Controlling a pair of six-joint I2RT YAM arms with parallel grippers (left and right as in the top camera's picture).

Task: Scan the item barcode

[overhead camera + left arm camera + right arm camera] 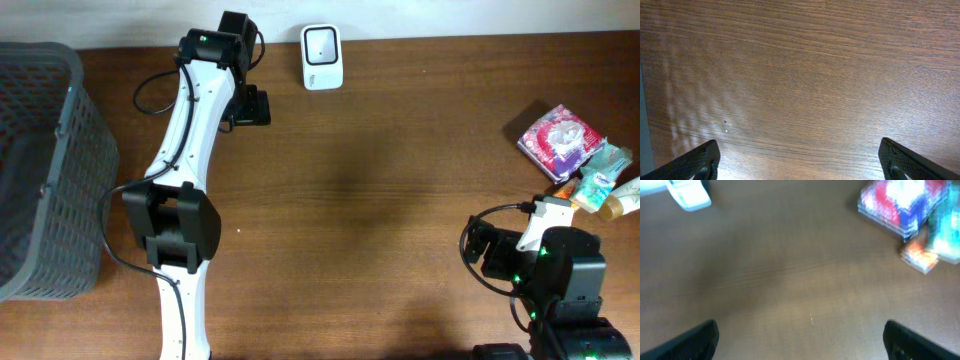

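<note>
We see the right arm drawn back and the left reaching toward the far side, with nothing held. The left gripper (799, 147) hangs over bare wood at the far left of the table (400, 200). Its two fingers stand wide apart at the edges of its wrist view, with only grain between them. The right gripper (800, 330) sits folded at the near right, its fingers likewise spread wide and empty.

The goods to be scanned lie in a small heap at the right edge of the table, beyond the right gripper and a little to its right. A purple-and-pink packet (560, 138) lies farthest. A teal packet (606, 164) is just beside it on its right. An orange item (566, 189) and a pale tube (622, 197) are nearer. From above we cannot tell which of them overlap. In the right wrist view the heap shows blurred at the upper right, apart from the fingers.

The white scanner (322, 57) stands at the far edge, near the middle, just right of the left gripper and well apart from the heap. A grey basket (85, 130) fills the left edge.
</note>
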